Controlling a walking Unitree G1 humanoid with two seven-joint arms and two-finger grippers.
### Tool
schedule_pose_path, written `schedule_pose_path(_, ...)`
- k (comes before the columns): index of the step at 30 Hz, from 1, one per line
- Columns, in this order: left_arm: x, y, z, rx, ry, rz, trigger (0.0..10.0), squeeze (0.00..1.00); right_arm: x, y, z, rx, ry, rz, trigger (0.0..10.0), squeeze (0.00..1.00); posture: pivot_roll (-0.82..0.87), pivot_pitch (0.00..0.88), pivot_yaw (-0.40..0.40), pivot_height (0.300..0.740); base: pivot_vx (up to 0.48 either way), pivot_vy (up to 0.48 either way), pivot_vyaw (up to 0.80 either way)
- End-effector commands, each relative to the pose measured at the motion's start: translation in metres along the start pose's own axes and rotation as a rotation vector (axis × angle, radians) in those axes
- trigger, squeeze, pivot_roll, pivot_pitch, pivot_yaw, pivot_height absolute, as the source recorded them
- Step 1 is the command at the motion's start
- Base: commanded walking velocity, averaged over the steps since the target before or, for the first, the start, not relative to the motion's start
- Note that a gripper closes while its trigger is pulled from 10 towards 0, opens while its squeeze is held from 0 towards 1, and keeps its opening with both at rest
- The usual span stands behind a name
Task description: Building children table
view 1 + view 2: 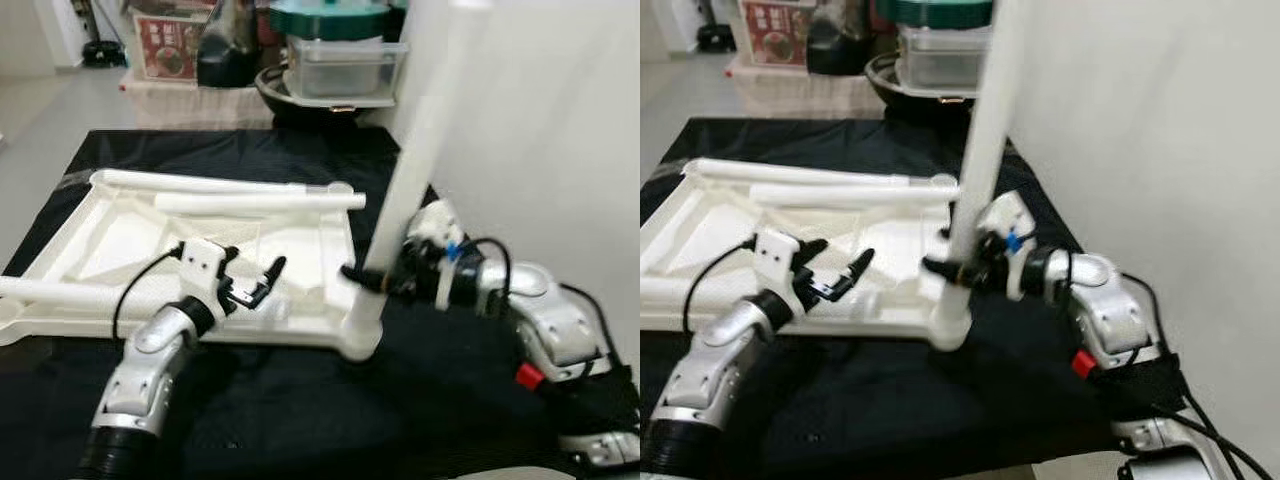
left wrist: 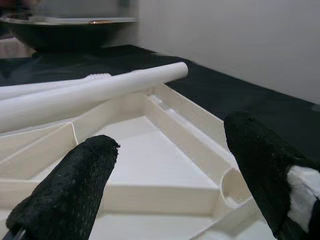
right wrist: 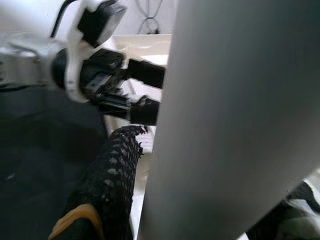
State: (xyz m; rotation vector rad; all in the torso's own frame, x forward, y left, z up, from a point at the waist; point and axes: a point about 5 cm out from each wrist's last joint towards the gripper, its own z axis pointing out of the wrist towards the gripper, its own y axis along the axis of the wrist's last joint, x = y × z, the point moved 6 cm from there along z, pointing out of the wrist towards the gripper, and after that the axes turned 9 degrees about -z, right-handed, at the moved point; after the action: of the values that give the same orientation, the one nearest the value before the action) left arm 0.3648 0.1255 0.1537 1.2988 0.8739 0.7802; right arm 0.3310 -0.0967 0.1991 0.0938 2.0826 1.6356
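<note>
left tool (image 1: 252, 282) open over tabletop (image 1: 110, 230) | right tool (image 1: 368, 277) grips leg (image 1: 415, 150)

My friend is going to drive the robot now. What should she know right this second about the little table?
Right gripper: shut on the upright leg, low down, where it stands in the near right corner socket of the tabletop.
Left gripper: open, holding nothing, over the near edge of the upside-down tabletop.
Two loose legs lie along the far side, a third along the near left edge. All rests on the black cloth.
Done: one leg standing in its socket; whether it is fully seated cannot be told.
Left: the other three legs.
</note>
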Motion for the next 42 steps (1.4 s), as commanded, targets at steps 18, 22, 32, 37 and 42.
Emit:
schedule_pose_path(18, 0.002, -0.005, -0.002, 0.022, 0.006, 0.008, 10.0, 0.00, -0.082, -0.110, -0.052, 0.254, -1.213, 0.593, 0.0, 0.00, 0.01, 0.000, -0.097, 0.740, 0.000, 0.000, 0.00)
schedule_pose_path(22, 0.003, -0.004, -0.001, 0.022, 0.004, 0.009, 10.0, 0.00, -0.067, -0.083, -0.014, 0.166, -1.052, 0.558, 10.0, 0.00, 0.01, 0.000, -0.090, 0.740, 0.000, 0.000, 0.00)
schedule_pose_path(32, 0.001, -0.003, 0.001, 0.019, -0.004, 0.012, 10.0, 0.00, -0.100, -0.044, -0.008, 0.029, -0.967, 0.457, 10.0, 1.00, 0.01, 0.000, -0.092, 0.740, 0.000, 0.000, 0.00)
schedule_pose_path(37, 0.003, -0.003, -0.001, 0.020, 0.002, 0.016, 10.0, 0.00, -0.060, 0.030, 0.001, -0.208, -0.311, 0.185, 10.0, 0.00, 0.02, 0.000, -0.098, 0.740, 0.000, 0.000, 0.00)
schedule_pose_path(42, 0.004, -0.002, -0.002, 0.015, 0.007, 0.017, 10.0, 0.00, -0.033, 0.024, -0.006, -0.164, -0.116, 0.123, 10.0, 0.00, 0.03, 0.000, -0.109, 0.740, 0.000, 0.000, 0.00)
